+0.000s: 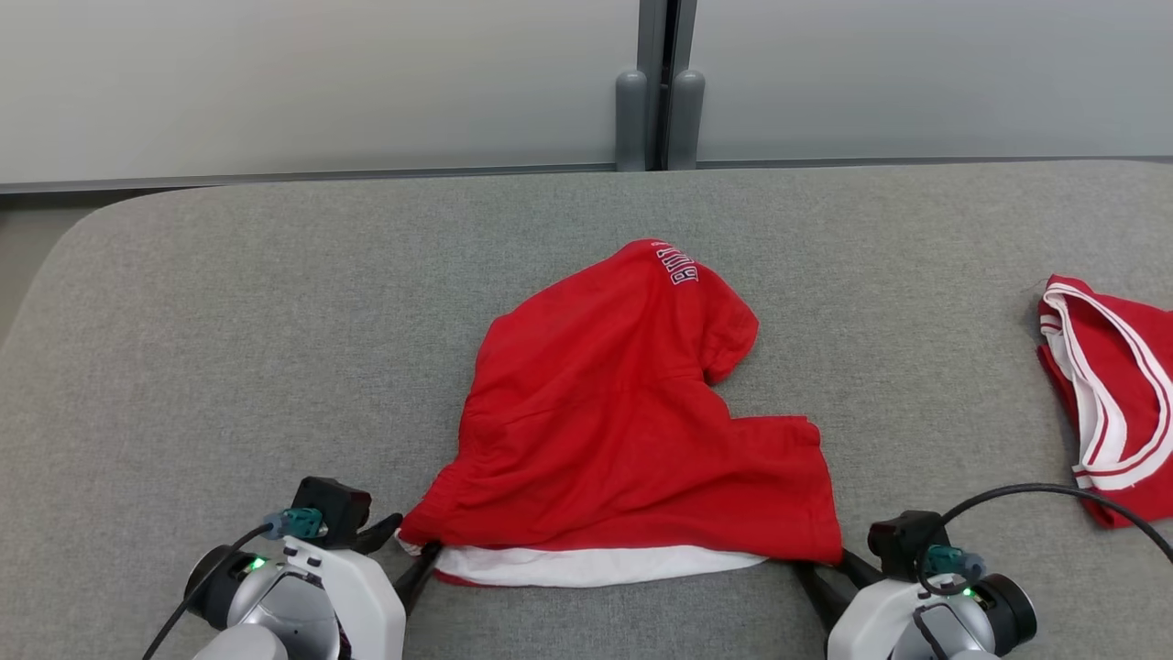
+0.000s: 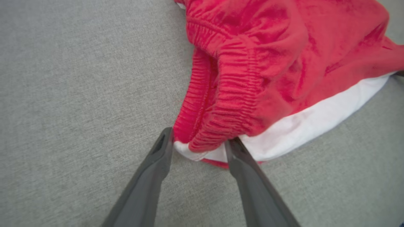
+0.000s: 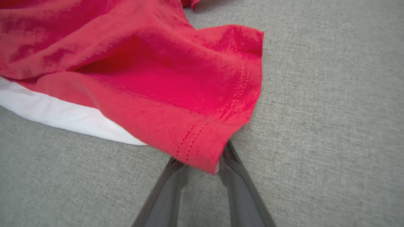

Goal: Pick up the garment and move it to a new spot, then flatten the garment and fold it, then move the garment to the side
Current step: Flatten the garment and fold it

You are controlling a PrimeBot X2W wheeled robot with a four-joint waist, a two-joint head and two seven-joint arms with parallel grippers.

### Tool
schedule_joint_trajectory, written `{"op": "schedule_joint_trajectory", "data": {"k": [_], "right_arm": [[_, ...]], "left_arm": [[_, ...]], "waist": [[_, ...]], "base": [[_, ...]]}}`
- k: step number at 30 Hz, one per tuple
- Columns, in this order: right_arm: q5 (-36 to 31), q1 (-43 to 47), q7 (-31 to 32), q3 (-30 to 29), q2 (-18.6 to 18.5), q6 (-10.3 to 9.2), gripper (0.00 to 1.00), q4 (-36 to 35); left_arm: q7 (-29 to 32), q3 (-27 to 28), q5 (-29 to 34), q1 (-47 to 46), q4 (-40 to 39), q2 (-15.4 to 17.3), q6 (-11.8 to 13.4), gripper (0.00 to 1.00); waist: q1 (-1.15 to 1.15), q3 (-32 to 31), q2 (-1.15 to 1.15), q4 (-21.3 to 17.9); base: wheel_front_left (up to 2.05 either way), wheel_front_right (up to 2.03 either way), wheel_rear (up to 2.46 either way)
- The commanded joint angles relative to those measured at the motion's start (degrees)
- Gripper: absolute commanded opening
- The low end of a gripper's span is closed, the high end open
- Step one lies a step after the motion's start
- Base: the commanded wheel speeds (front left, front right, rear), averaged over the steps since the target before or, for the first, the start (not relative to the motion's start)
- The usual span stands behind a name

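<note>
- Surface point(image 1: 275, 321): grey cloth, with a pale wall point(image 1: 321, 82) beyond.
- Two red clothes: the garment point(image 1: 614, 412) between both pincers, a second garment point(image 1: 1113, 403) well right of the right pincer point(image 1: 825, 568).
- Left pincer point(image 1: 411, 543) open astride the waistband corner; right pincer narrowed at the hem corner, grip unclear.

Across the top of your frame run pale, evenly lit wall panels point(image 1: 321, 82), split at top centre by a dark seam with two grey posts point(image 1: 630, 119) (rounded tops). Below lies a grey fabric tabletop point(image 1: 275, 302), with a sliver of floor point(image 1: 23, 238) at upper left.
</note>
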Motion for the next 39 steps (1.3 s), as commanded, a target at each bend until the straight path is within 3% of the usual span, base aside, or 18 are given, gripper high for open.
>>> {"op": "schedule_joint_trajectory", "data": {"k": [1, 2, 4, 12, 18, 23, 29, 34, 39], "right_arm": [[0.51, 0.04, 0.05, 0.88, 0.20, 0.02, 0.44, 1.00], [0.85, -0.32, -0.11, 1.23, 0.32, 0.02, 0.37, 1.19], [1.28, -0.89, -0.60, 1.77, 0.29, 0.02, 0.00, 1.68], [4.16, -0.52, -1.87, 1.67, -1.43, 0.02, 0.00, 0.41], [9.61, 3.11, -0.89, -2.48, -4.80, 0.02, 0.00, -9.43], [14.46, 1.76, 2.40, -5.10, -9.04, 0.03, 0.00, -17.70], [17.52, -8.13, 4.40, -4.47, -11.55, 0.02, 0.00, -19.74], [19.78, -21.76, 4.07, -2.13, -12.92, 0.02, 0.00, -16.20], [20.42, -38.16, 2.24, 0.85, -14.45, 0.02, 0.00, -10.37]], "left_arm": [[0.07, -0.29, -0.42, -1.17, 0.45, 0.75, -0.05, 0.22], [-0.08, -0.60, -0.84, -1.47, 0.69, 0.83, -0.05, 0.00], [-0.42, -1.16, -1.44, -1.80, 0.77, 1.13, -0.06, 0.00], [-1.05, -2.80, -6.39, 0.59, -3.14, 2.62, -0.06, 0.00], [0.14, -1.60, -9.87, 2.23, -11.41, 4.92, 0.11, 0.00], [2.13, -0.48, -9.69, -2.24, -16.52, 6.48, 0.36, 0.00], [4.69, -1.09, -8.04, -15.22, -13.67, 5.79, 0.07, 0.00], [4.96, -2.50, -7.86, -30.25, -6.15, 3.45, 0.01, 0.00], [3.54, -4.97, -8.25, -46.78, 2.25, 3.41, -0.04, 0.00]], "waist": [[0.00, 0.27, 0.00, -0.19], [0.00, 0.40, 0.00, -0.23], [0.00, 0.49, 0.00, -0.21], [0.00, -3.07, 0.00, 0.23], [0.00, -6.02, 0.00, -0.30], [0.00, -5.04, 0.00, -1.80], [0.00, 0.59, 0.00, -3.05], [0.00, 7.57, 0.00, -3.76], [0.00, 14.43, 0.00, -4.47]], "base": [[0.00, 0.00, 0.00], [0.00, 0.00, 0.00], [0.00, 0.00, 0.00], [0.00, 0.00, 0.00], [0.00, 0.00, 0.00], [0.00, 0.00, 0.00], [0.00, 0.00, 0.00], [0.00, 0.00, 0.00], [0.00, 0.00, 0.00]]}}
